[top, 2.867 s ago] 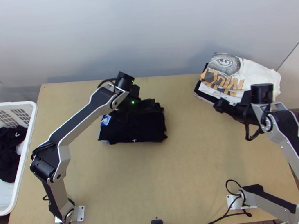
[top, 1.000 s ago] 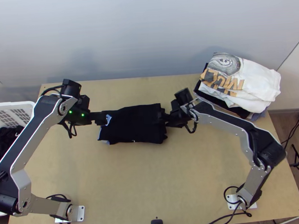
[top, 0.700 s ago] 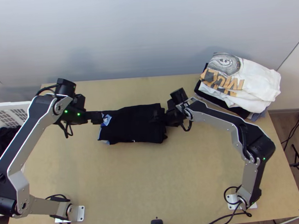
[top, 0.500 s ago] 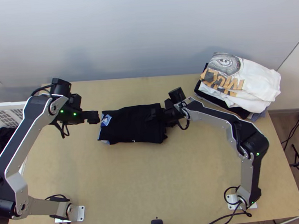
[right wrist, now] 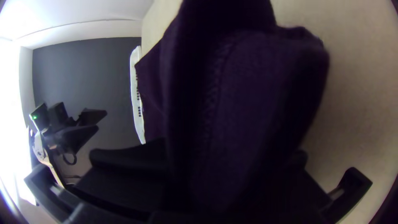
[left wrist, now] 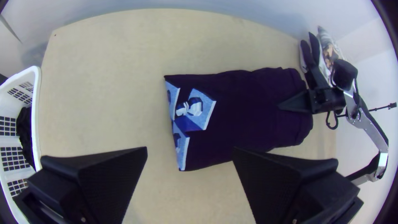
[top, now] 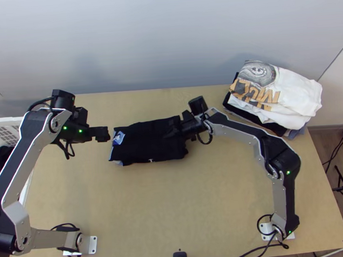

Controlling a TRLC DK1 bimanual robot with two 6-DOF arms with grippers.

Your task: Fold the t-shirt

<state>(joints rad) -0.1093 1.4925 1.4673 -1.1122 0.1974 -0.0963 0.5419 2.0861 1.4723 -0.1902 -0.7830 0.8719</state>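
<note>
One end of the black t-shirt (top: pixel 146 142), folded into a packet on the counter (top: pixel 176 198), sits pinched in my right claw (top: pixel 175 128), probably for carrying to the clothes pile (top: pixel 286 94) behind; my left claw (top: pixel 104 134) hangs spread beside the opposite end, likely giving room.
</note>
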